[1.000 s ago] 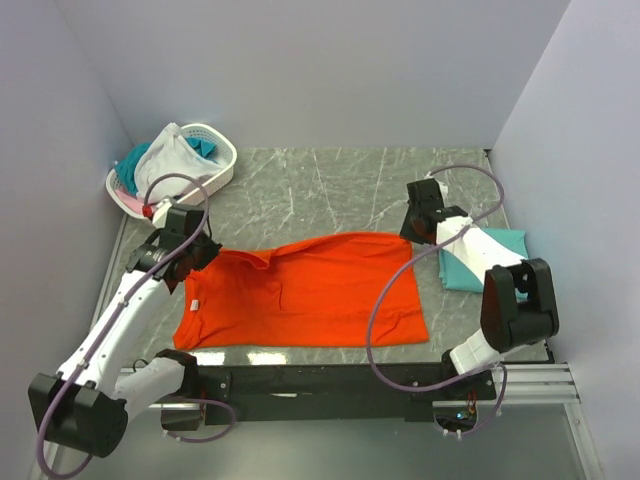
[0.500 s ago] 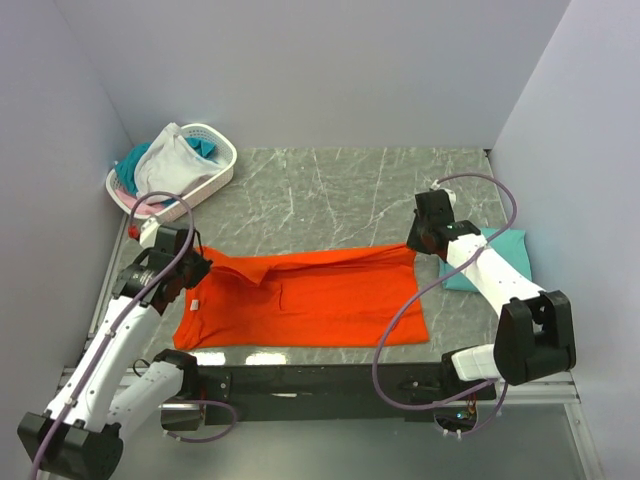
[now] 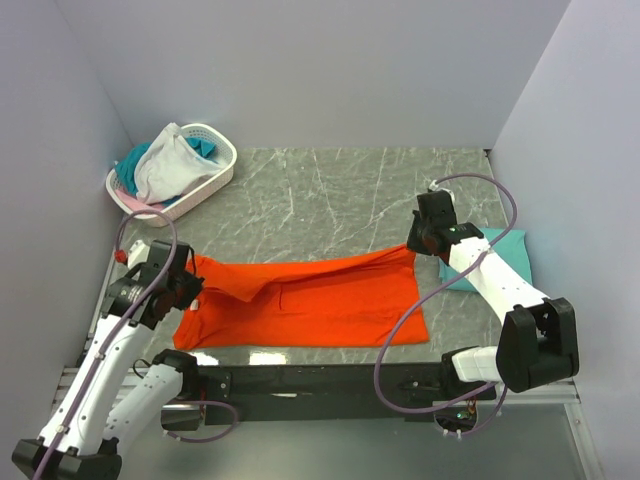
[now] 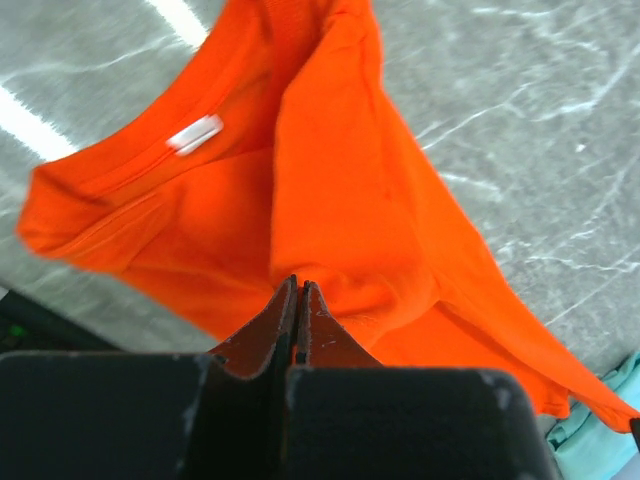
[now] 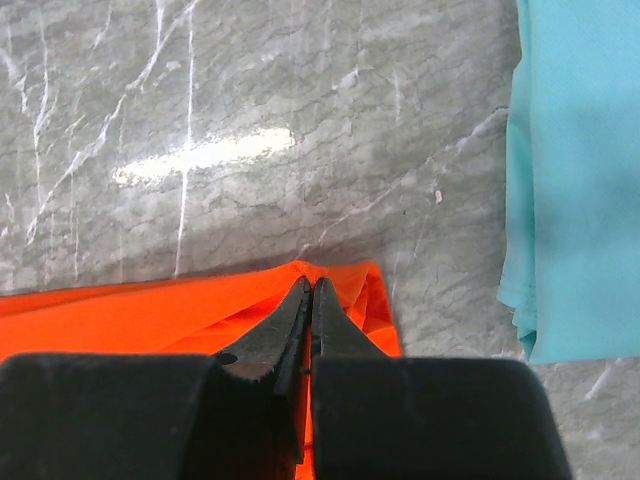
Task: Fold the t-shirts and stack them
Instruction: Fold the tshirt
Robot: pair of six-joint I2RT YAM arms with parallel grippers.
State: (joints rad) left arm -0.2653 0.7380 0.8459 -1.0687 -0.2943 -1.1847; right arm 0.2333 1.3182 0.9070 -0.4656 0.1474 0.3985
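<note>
An orange t-shirt [image 3: 320, 300] lies stretched across the near half of the grey marble table [image 3: 330, 190]; the left gripper [image 3: 188, 284] is clenched on its lifted collar-end edge; the right gripper [image 3: 415, 248] is pinched tight on its far right corner; just beside that, a folded teal t-shirt [image 3: 505, 245] rests flat; at the far left, a white basket [image 3: 218, 180] holds white, teal and pink garments [image 3: 165, 165].

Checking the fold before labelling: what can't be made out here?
- Basket contents, top view: white garment covers the others; count unclear.
- Teal shirt: right arm crosses it in top view; right wrist view cuts it at the edge.
- Orange shirt where pinched: shut jaws hide the cloth in wrist views.
</note>
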